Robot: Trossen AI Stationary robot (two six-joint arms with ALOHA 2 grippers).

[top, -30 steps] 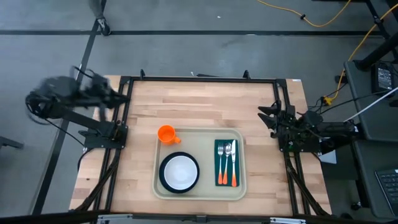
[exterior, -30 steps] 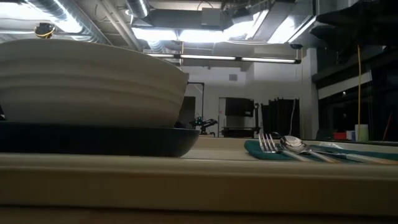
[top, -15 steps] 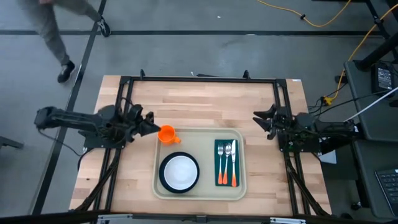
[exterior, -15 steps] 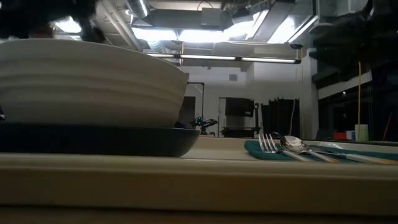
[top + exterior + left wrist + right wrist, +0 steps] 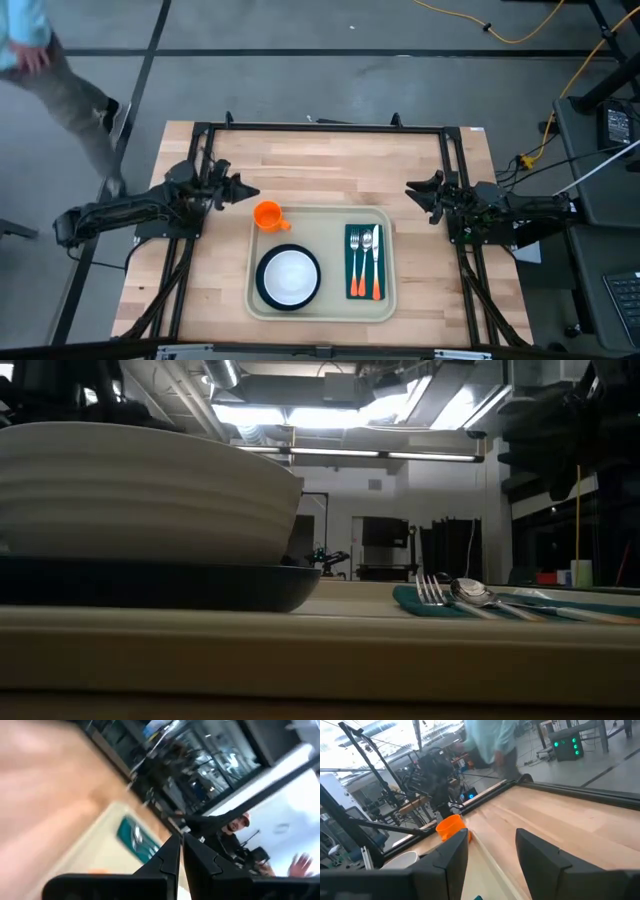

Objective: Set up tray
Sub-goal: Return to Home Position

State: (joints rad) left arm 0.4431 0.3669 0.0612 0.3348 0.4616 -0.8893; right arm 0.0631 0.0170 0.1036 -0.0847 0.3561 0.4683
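Note:
The beige tray [image 5: 325, 225] lies on the wooden table, toward its near edge. On it stand an orange cup [image 5: 266, 215] at its far left corner, a white bowl on a dark plate [image 5: 289, 277], and a green napkin [image 5: 365, 262] bearing a fork, spoon and knife. My left gripper [image 5: 245, 192] hangs just left of the cup, shut and holding nothing; its fingers [image 5: 181, 845] show pressed together. My right gripper [image 5: 415, 190] stands open at the table's right side, pointing toward the cup [image 5: 452, 827], nothing between its fingers.
A person [image 5: 60, 80] walks on the floor beyond the table's far left corner. Black frame rails [image 5: 320, 127] run along the table's far, left and right sides. Bare wood [image 5: 330, 165] lies between the tray and the far rail.
My left gripper has swung in from beyond the table's left edge, come down toward the orange cup while rolling, then drawn back slightly toward the far edge; it has stayed shut. My right gripper has come down a little and turned a little. The person has walked along the far left.

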